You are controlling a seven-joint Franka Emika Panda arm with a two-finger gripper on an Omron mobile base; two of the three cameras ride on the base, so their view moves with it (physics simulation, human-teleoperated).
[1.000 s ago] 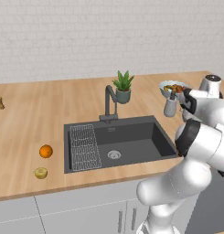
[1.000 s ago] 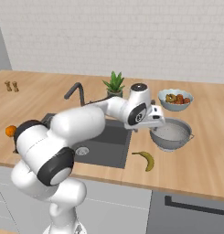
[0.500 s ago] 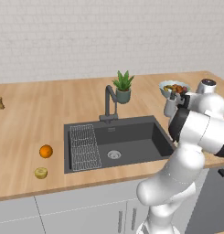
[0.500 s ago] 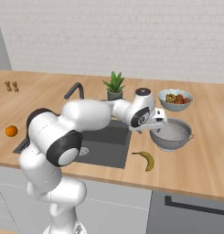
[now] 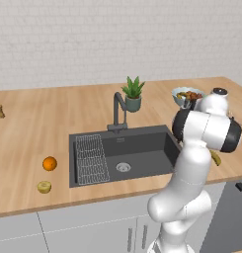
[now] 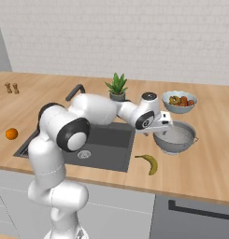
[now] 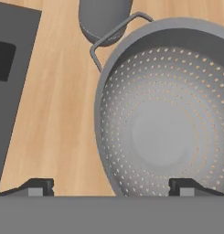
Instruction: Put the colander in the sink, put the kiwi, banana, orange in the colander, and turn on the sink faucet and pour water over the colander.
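The colander (image 7: 163,128) stands on the wooden counter right of the sink (image 6: 104,144), silver-grey and finely perforated (image 6: 177,138). My gripper (image 7: 112,187) hangs open over its left rim, one fingertip (image 7: 38,186) outside the wall and the other inside the bowl; it sits at the colander's left edge (image 6: 163,130). The banana (image 6: 149,163) lies in front of the colander. Left of the sink lie the orange (image 5: 50,163) and the kiwi (image 5: 44,187). The dark faucet (image 5: 117,111) stands behind the basin; no water runs. My arm hides the colander in the left base view.
A bowl of fruit (image 6: 179,101) stands just behind the colander, a grey bottle (image 7: 104,18) close to the colander's handle. A potted plant (image 6: 117,87) is beside the faucet. Two small shakers (image 6: 10,87) stand far left. A wire rack (image 5: 91,158) lies in the sink's left part.
My arm has refolded at the elbow and the hand has sunk slightly towards the colander's left rim. The colander and the fruits have stayed in place.
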